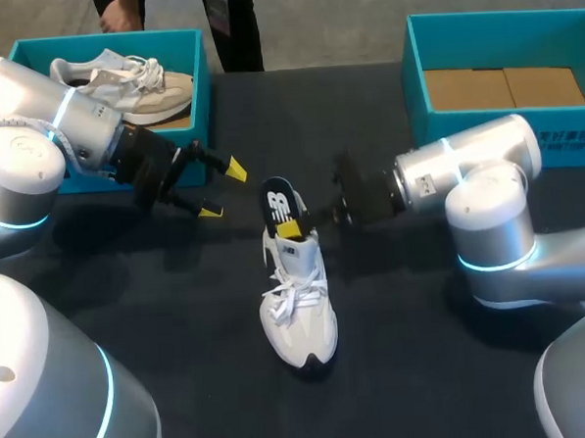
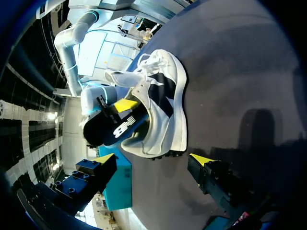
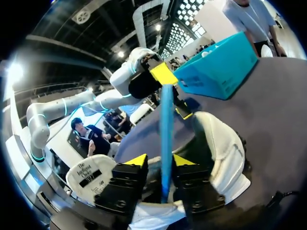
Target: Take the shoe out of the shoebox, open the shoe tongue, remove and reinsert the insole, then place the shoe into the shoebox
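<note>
A white shoe (image 1: 299,312) lies on the dark table mid-scene, toe toward me. A dark insole (image 1: 281,202) stands up out of its heel opening. My right gripper (image 1: 299,225) comes in from the right at the insole's base. In the right wrist view the insole (image 3: 166,124) shows edge-on as a blue strip between the fingers of the right gripper (image 3: 159,160). The jaws are slightly parted, with a gap on one side. My left gripper (image 1: 222,189) hangs wide open to the shoe's left, holding nothing. Ahead of the left gripper (image 2: 153,160) lie the shoe (image 2: 165,103) and insole (image 2: 115,130).
A teal shoebox (image 1: 203,81) at the back left holds a second pale shoe (image 1: 133,85). Another teal box (image 1: 418,85) with a cardboard bottom stands at the back right, just behind my right arm. Bare table lies in front of the shoe.
</note>
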`<state>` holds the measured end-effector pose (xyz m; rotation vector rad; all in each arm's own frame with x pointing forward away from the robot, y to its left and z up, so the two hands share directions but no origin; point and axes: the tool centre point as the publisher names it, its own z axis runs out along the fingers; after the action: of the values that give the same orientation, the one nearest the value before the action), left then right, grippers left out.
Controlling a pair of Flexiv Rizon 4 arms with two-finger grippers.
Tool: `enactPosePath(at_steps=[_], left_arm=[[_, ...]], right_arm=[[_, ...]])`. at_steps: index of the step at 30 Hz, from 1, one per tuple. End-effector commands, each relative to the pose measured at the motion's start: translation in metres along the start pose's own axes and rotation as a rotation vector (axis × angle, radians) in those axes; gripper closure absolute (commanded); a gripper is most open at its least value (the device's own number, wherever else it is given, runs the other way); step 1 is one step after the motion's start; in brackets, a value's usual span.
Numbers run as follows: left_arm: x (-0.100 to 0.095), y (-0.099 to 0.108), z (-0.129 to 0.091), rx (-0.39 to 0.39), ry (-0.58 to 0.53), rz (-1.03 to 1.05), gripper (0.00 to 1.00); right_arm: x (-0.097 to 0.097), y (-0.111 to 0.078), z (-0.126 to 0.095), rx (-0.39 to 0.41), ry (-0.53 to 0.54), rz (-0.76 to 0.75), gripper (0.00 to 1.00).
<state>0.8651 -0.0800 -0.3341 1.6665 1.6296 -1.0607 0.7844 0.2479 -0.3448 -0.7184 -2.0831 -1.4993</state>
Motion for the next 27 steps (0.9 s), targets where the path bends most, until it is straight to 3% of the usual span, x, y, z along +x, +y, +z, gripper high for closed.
enactPosePath(at_steps=[1,8,11,15,16,18,27], left_arm=[[0.000,-0.001,0.001,-0.003,0.000,0.001,0.00],[0.000,-0.001,0.001,-0.003,0.000,0.001,0.00],[0.000,-0.001,0.001,-0.003,0.000,0.001,0.00],[0.000,-0.001,0.001,-0.003,0.000,0.001,0.00],[0.000,-0.001,0.001,-0.003,0.000,0.001,0.00],[0.000,-0.001,0.001,-0.003,0.000,0.001,0.00],[0.000,-0.001,0.001,-0.003,0.000,0.001,0.00]], right_arm=[[0.001,0.014,-0.001,0.009,-0.009,-0.007,0.46],[-0.004,0.032,0.002,0.020,-0.008,-0.022,0.56],[-0.006,0.034,0.004,0.024,-0.005,-0.023,0.64],[-0.009,0.036,0.005,0.026,-0.002,-0.022,0.66],[-0.009,0.037,0.005,0.026,-0.002,-0.022,0.73],[-0.010,0.037,0.005,0.026,-0.003,-0.021,1.00],[-0.013,0.028,0.001,0.029,-0.003,-0.013,1.00]])
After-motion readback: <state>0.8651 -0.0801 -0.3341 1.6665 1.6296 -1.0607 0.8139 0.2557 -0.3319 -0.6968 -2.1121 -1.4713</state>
